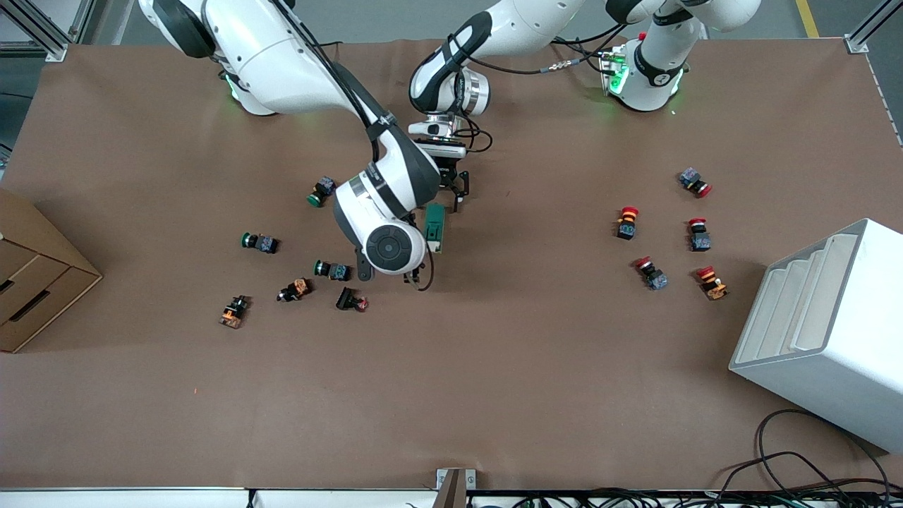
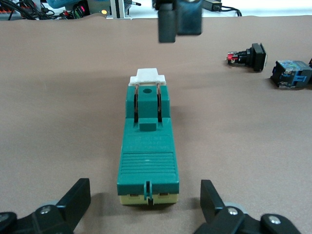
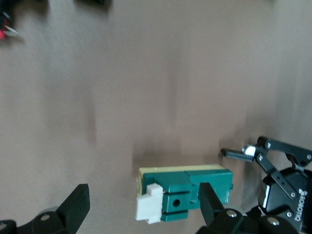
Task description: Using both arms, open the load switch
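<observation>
1. Front view: the load switch [image 1: 435, 227] lies flat on the table [image 1: 494, 367], about midway between the table's two ends and closer to the edge where the arm bases stand than to the camera-side edge.
2. The left gripper [image 1: 451, 192] sits low at the end of the load switch facing the bases. Left wrist view: its fingers [image 2: 73, 200] stand apart, one on each side of that end, clear of the green body [image 2: 148, 151].
3. The white lever [image 2: 147, 76] sits at the camera-side end of the switch.
4. The right gripper [image 3: 141, 207] hovers over the lever end. Right wrist view: its jaws are apart, gripping nothing.
5. Green push buttons [image 1: 259, 243] lie toward the right arm's end of the table; red push buttons [image 1: 627, 221] lie toward the left arm's end.
</observation>
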Controlling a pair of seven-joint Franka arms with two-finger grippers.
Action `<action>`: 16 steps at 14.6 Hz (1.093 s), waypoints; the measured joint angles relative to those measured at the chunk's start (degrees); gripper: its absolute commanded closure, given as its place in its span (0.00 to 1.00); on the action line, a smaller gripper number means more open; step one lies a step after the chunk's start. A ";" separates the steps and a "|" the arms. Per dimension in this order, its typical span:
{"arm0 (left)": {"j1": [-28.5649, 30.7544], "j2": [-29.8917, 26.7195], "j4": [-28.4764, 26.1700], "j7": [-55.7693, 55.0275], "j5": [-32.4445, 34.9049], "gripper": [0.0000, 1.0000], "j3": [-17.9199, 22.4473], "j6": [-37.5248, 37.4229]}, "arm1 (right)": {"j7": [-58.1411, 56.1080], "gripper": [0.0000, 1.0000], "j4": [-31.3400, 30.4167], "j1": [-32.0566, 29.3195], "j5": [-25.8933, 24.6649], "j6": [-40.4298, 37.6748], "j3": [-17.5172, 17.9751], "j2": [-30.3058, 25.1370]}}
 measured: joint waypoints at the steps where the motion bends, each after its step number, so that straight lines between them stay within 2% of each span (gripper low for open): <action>1: 0.00 0.01 0.00 -0.04 0.02 0.01 0.00 -0.01 | 0.19 0.00 0.11 0.48 0.53 0.00 0.00 0.29; 10: -0.02 0.02 -0.01 -0.18 0.06 0.01 0.00 -0.07 | 1.07 0.00 0.16 2.81 0.70 -0.02 0.03 3.43; 16: -0.03 0.02 -0.01 -0.18 0.06 0.01 0.01 -0.07 | 1.07 0.00 0.92 2.37 0.81 -1.07 1.90 3.61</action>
